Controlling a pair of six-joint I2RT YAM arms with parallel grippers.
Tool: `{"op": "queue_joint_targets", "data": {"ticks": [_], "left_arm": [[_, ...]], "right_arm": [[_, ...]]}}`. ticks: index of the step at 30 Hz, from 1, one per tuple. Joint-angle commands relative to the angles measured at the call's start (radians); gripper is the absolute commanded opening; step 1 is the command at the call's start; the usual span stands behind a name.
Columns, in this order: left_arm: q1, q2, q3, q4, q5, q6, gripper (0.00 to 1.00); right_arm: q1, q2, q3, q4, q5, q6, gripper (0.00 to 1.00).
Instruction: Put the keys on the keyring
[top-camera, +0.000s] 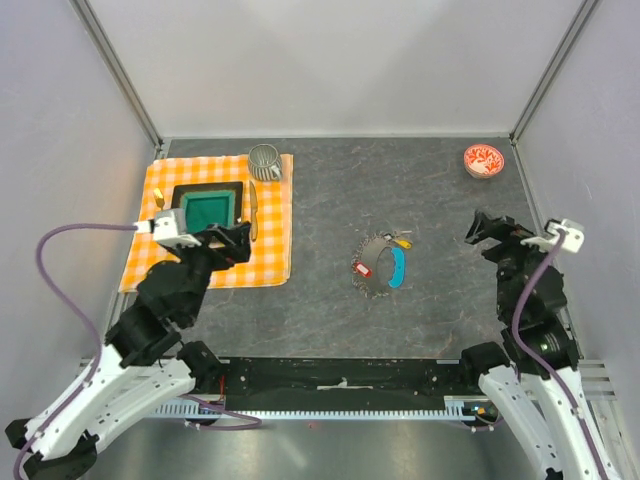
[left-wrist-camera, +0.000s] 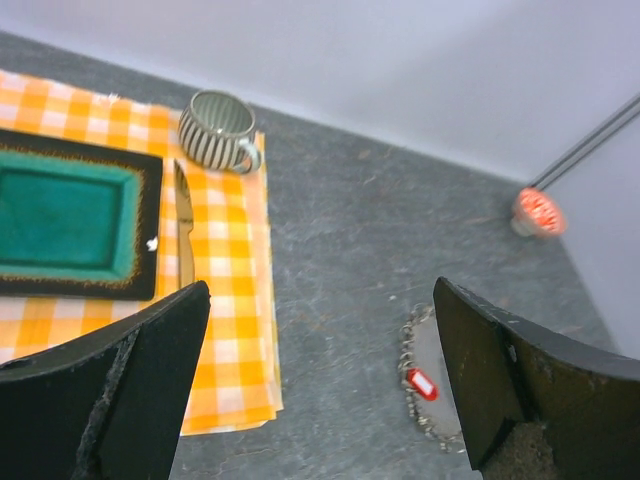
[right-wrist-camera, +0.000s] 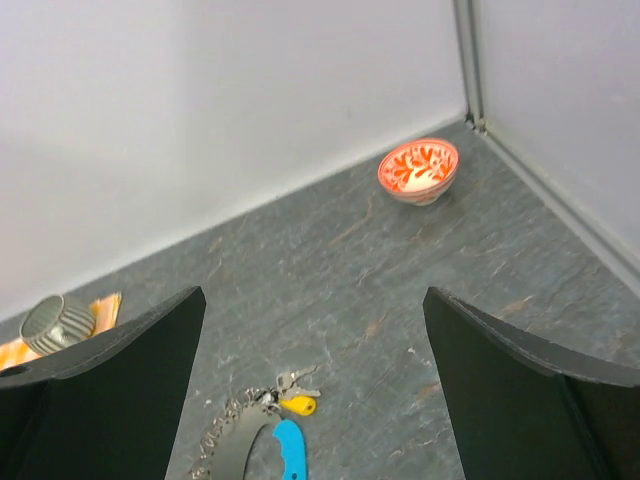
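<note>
The keyring (top-camera: 372, 284), a loop of silvery beaded chain with a curved blue tag (top-camera: 397, 268), lies on the grey table mid-right. A red-tagged key (top-camera: 363, 269) lies at its left side. A yellow-headed key (top-camera: 403, 241) and small metal keys lie at its far end. The left wrist view shows the chain (left-wrist-camera: 410, 345) and the red tag (left-wrist-camera: 421, 384). The right wrist view shows the yellow key (right-wrist-camera: 300, 405) and the blue tag (right-wrist-camera: 290, 450). My left gripper (top-camera: 236, 240) (left-wrist-camera: 320, 287) is open and empty over the cloth edge. My right gripper (top-camera: 484, 230) (right-wrist-camera: 312, 293) is open and empty to the keyring's right.
An orange checked cloth (top-camera: 272, 255) at the left holds a green tray with a dark rim (top-camera: 208, 187), a striped mug (top-camera: 265, 161) and a knife (top-camera: 253, 212). A red patterned bowl (top-camera: 484, 159) stands at the back right. Walls close in three sides.
</note>
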Motion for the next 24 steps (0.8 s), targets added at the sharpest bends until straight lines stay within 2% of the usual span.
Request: {"op": "queue_joint_targets", "data": {"ticks": [1,5,10,15,24], "left_arm": [[0.002,-0.106,0.106,-0.132,0.051,-0.003,0.99],[0.002,-0.212,0.160,-0.178,0.063,0.072,1.00],[0.002,-0.321,0.183,-0.181,0.065,0.194,0.99],[0.003,-0.422,0.104,-0.138,0.014,0.234,0.99],[0.028,-0.447,0.019,-0.116,0.014,0.264,0.99]], "right_arm": [[-0.001,-0.117,0.056,-0.063,0.078,-0.081,0.98],[-0.001,-0.225,0.068,-0.064,0.055,-0.156,0.98],[0.010,-0.280,0.061,-0.060,0.081,-0.209,0.98],[0.030,-0.274,0.047,-0.044,0.098,-0.221,0.98],[0.036,-0.263,0.028,-0.035,0.092,-0.221,0.98]]}}
